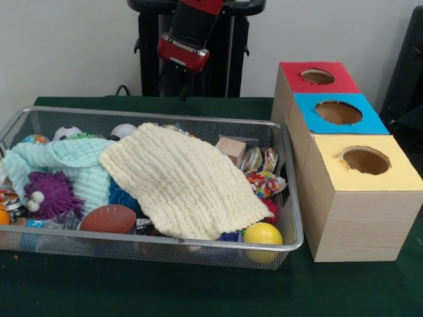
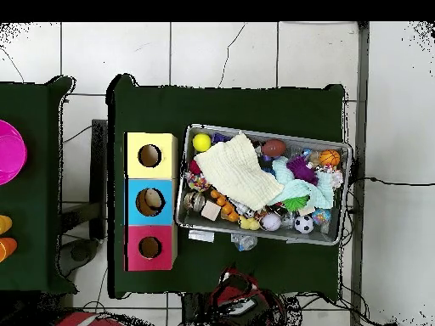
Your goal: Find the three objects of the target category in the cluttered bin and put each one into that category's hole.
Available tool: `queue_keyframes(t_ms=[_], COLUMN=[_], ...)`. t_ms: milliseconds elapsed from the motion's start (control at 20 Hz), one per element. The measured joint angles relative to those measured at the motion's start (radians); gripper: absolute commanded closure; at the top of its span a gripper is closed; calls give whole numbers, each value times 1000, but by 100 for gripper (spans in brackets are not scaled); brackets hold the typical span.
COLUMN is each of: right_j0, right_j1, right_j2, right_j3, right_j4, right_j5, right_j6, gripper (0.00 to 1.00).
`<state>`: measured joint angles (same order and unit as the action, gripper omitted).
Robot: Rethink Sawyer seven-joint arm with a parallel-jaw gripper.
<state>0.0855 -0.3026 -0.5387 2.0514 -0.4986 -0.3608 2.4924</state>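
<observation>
Front view, arm [image 1: 188, 33] raised behind wire bin [image 1: 291, 218], end effector [image 1: 180, 89] hanging clear

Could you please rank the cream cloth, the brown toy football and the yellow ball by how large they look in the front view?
1. cream cloth, clearly largest.
2. brown toy football.
3. yellow ball, partly hidden by the bin rim, so only slightly smaller.

The front view looks low and close across the wire bin [image 1: 291, 198] towards the wall behind it, while the overhead view looks straight down from much higher, both sharing the bin and the three-holed box [image 2: 151, 201] beside it.
</observation>
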Motion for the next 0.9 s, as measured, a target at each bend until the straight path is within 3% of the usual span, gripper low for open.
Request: queue_keyframes(t_ms=[150,400,700,900], right_j0=[20,3,-72,-154], right_j1=[41,86,98,98], right_j2=[-42,-66,-66,-50], right_j3=[0,0,0,-6], right_j4=[66,110,91,3], right_j5=[-60,-189,-281,-296], right_j6=[0,0,0,0], gripper=[0,0,0,0])
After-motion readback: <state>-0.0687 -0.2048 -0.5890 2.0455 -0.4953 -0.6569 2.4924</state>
